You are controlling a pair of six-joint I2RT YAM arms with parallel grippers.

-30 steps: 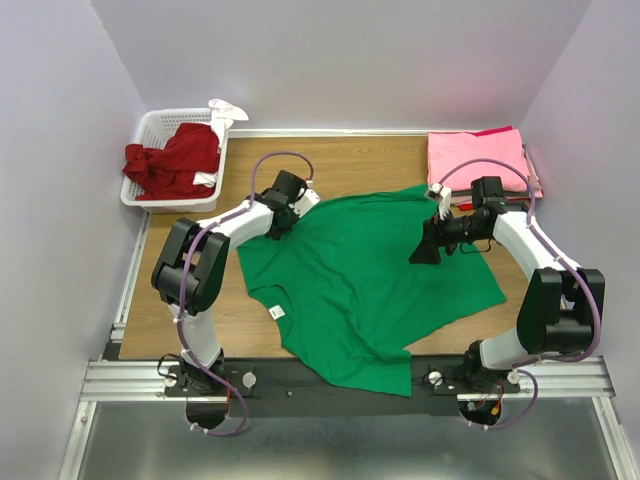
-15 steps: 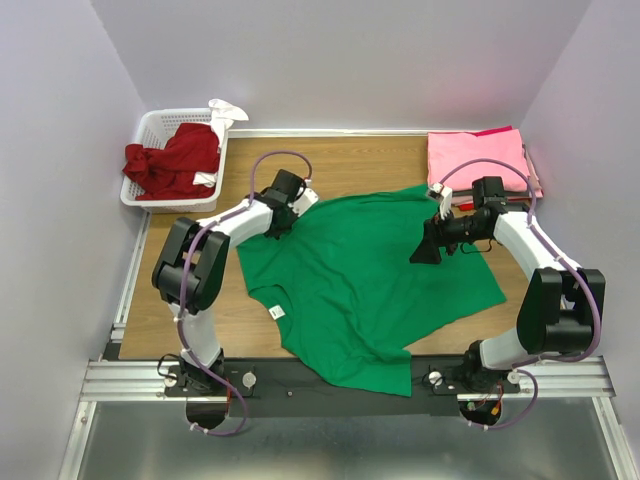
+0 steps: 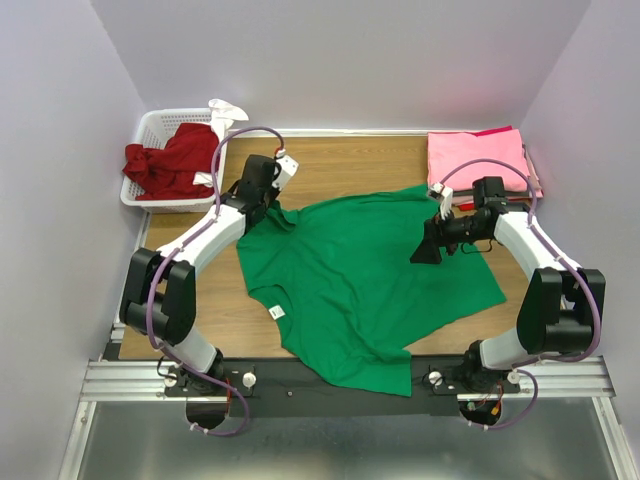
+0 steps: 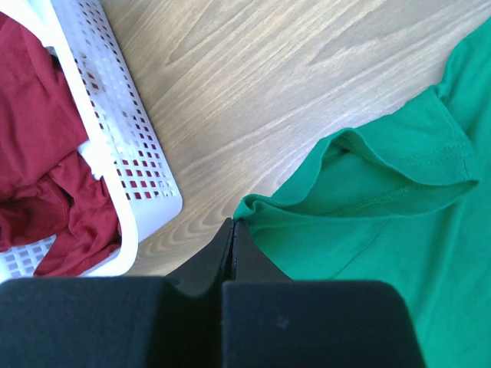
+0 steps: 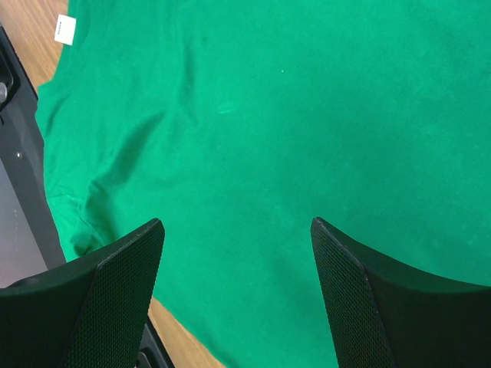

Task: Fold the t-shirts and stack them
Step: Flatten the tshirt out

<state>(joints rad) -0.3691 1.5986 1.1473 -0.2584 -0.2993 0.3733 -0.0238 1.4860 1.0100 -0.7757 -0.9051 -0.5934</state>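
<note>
The green t-shirt [image 3: 370,280] lies spread mid-frame on the surface [image 3: 340,165], its lower edge overlapping the black rail [image 3: 300,375]. Left jaws are closed on its upper-left sleeve, the pinched cloth hidden between them. Right jaws gape wide above it, holding nothing

Pink stack [image 3: 476,160] count unclear; tag [image 3: 277,313] print illegible.

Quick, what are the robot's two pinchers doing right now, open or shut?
Left gripper: shut, pinching the edge of the bright green cotton t-shirt.
Right gripper: open above that shirt, holding nothing.
</note>
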